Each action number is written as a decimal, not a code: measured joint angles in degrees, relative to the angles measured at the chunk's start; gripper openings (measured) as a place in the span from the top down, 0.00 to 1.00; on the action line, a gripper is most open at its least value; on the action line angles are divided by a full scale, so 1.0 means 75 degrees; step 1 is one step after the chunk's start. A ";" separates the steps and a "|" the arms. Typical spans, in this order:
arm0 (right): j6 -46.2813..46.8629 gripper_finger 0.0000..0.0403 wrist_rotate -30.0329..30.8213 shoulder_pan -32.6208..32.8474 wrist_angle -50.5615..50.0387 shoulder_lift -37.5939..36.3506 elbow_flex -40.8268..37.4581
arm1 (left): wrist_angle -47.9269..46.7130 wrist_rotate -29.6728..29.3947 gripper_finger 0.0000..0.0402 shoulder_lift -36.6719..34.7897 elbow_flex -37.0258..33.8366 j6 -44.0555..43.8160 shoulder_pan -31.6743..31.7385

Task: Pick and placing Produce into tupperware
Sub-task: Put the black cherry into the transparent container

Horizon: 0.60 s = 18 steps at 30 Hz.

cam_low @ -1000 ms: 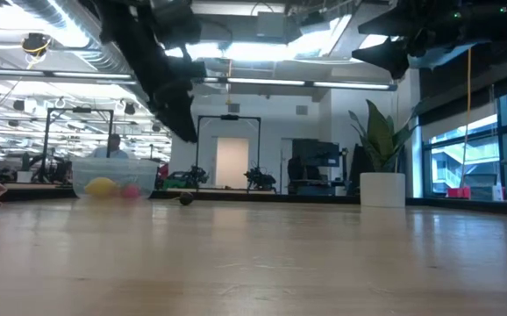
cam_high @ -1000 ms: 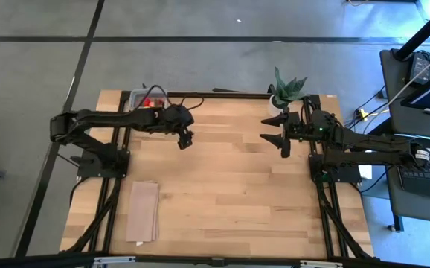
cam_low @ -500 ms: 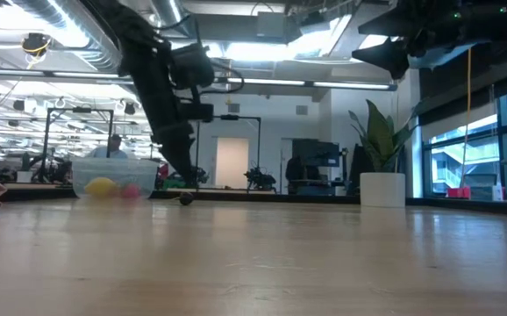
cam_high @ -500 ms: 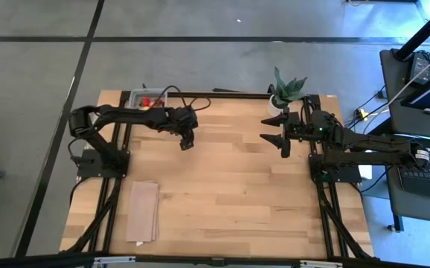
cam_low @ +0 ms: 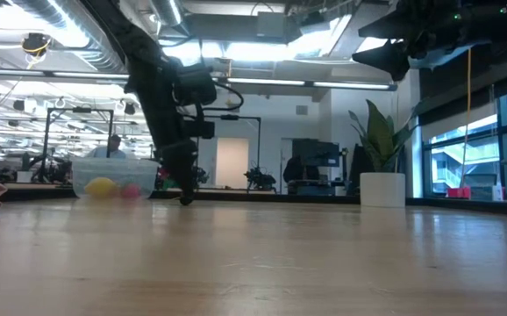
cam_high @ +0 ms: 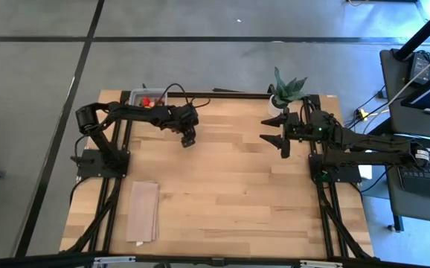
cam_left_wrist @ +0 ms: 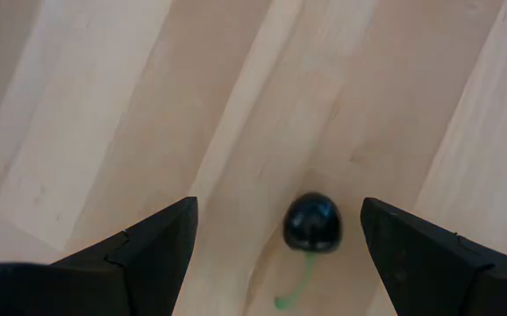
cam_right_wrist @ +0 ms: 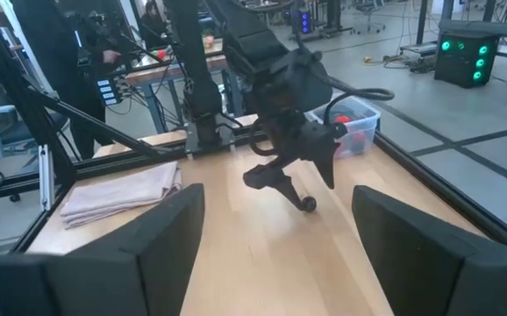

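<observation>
A dark berry [cam_left_wrist: 312, 222] with a short green stem lies on the wooden table. My left gripper [cam_left_wrist: 278, 215] is open and points steeply down over it, one finger on each side and clear of it. In the high view this gripper [cam_high: 189, 140] hides the berry. The clear tupperware [cam_high: 146, 97] stands at the table's far left edge with red pieces inside. The low view shows a yellow piece and a pink one in the tupperware [cam_low: 113, 178]. My right gripper [cam_high: 278, 131] hangs open and level above the table's far right part.
A spiky green plant in a white pot [cam_high: 287, 88] stands at the far edge beside my right arm. A folded tan cloth [cam_high: 143, 211] lies near the front left. Bare wood stretches across the middle of the table [cam_high: 230, 186].
My left gripper has come down from well above the table to just over the dark berry and has tipped more steeply downward. Its fingers stay open. The berry has not moved.
</observation>
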 joint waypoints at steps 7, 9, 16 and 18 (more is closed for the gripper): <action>-0.0035 0.28 0.0155 0.0001 -0.0003 0.0000 0.0000 | 0.0010 0.0178 0.22 0.0000 0.0003 0.0000 0.0174; -0.0055 0.28 0.0292 0.0001 -0.0009 0.0000 0.0000 | 0.0039 0.0173 0.22 0.0000 0.0003 -0.0005 0.0185; -0.0178 0.28 0.0396 0.0001 -0.0009 0.0000 0.0000 | 0.0052 0.0196 0.22 0.0192 0.0003 -0.0194 0.0229; -0.0178 0.28 0.0409 -0.0002 -0.0009 0.0000 0.0003 | 0.0085 0.0213 0.22 0.0339 0.0003 -0.0208 0.0229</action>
